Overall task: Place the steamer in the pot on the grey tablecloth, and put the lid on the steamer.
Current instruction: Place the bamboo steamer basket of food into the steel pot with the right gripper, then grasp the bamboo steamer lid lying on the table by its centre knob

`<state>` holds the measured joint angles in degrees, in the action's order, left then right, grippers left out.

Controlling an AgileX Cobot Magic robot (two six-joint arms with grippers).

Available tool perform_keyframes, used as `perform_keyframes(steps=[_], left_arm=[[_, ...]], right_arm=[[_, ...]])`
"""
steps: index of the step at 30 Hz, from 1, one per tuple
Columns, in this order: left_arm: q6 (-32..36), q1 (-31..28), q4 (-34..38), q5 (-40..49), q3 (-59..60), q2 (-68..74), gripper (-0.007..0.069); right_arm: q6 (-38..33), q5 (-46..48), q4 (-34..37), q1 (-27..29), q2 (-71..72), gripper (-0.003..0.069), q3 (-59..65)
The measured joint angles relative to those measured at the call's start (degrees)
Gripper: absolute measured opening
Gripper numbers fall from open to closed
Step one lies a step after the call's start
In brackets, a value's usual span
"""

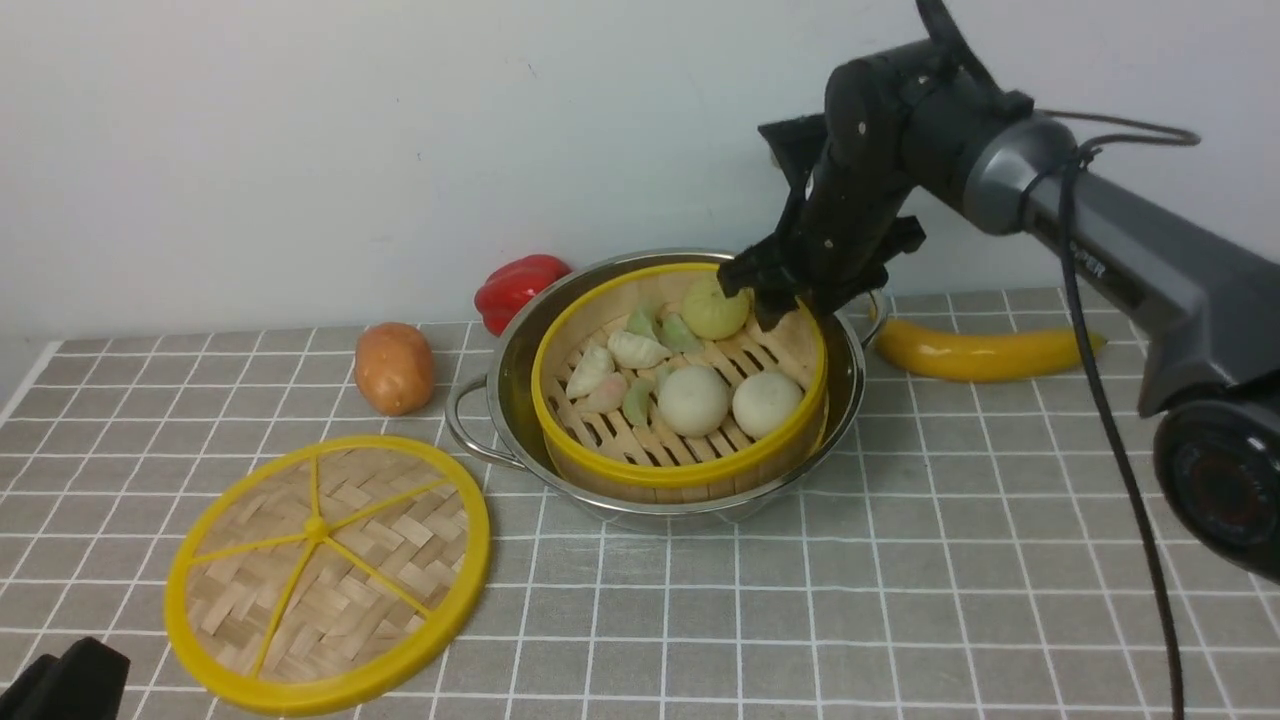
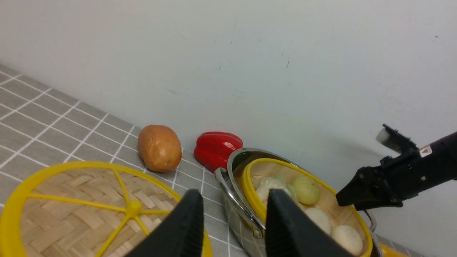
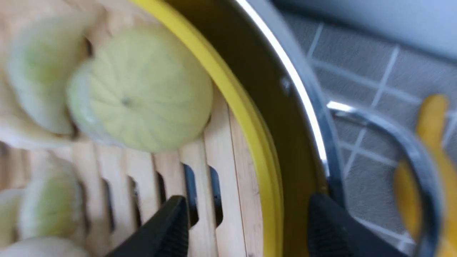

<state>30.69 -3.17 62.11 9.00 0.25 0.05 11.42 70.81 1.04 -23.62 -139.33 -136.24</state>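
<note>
**Front view.** The pot (image 1: 512,375) stands on the grey tablecloth (image 1: 900,560), near the middle of its far edge. The steamer (image 1: 680,472) sits inside the pot, upright, loaded with buns (image 1: 693,400) and dumplings (image 1: 636,350). The lid (image 1: 325,575) lies flat on the cloth toward the near left corner, apart from the pot. The right gripper (image 1: 757,300) hangs at the steamer's far right rim. A potato (image 1: 395,367) and a red bell pepper (image 1: 520,285) lie left of the pot along the far edge; a yellow banana (image 1: 985,352) lies right of it.

**Left wrist view.** The left gripper (image 2: 232,203) hovers off the near left side of the lid – jaws partly apart, nothing between them.

**Right wrist view.** The right gripper's jaws stand wide and straddle the steamer's yellow rim: one of the fingers (image 3: 167,228) is over the slatted floor, the other in the gap by the pot wall – neither presses the rim.
</note>
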Motion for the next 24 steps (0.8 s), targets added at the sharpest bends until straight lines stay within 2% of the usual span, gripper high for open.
perform_keyframes(steps=[4, 7, 9, 10, 12, 14, 19, 24], left_arm=[[1.3, 0.0, -0.8, 0.2, -1.4, 3.1, 0.0243], [4.1, 0.0, -4.2, 0.5, -5.7, 11.2, 0.0243], [7.1, 0.0, -7.6, 0.5, -10.9, 18.5, 0.0243], [7.1, 0.0, -7.6, 0.5, -10.9, 18.5, 0.0243], [8.6, 0.0, -10.9, 1.1, -19.1, 28.3, 0.0243], [8.9, 0.0, -11.9, 2.0, -22.0, 32.9, 0.0243], [8.6, 0.0, -18.0, 10.0, -38.0, 53.8, 0.0243], [2.3, 0.0, -28.3, 17.3, -49.0, 67.9, 0.0243]], right_arm=[[-0.9, 0.0, -0.4, 0.5, 4.3, 0.0456, 0.0], [-2.3, 0.0, -1.0, 1.7, 10.3, 0.0458, 0.0], [-4.1, -0.1, -1.0, 2.7, 15.6, 0.0458, 0.0], [-4.1, -0.1, -1.0, 2.7, 16.1, 0.0458, 0.0], [-5.7, -0.2, -1.0, 3.7, 22.9, 0.0459, 0.0], [-6.3, -0.2, -1.0, 4.0, 25.4, 0.0459, 0.0], [-7.2, -0.5, -1.0, 4.4, 38.6, 0.0459, 1.1], [-7.9, -0.6, -1.4, 4.4, 49.1, 0.0459, 7.8]])
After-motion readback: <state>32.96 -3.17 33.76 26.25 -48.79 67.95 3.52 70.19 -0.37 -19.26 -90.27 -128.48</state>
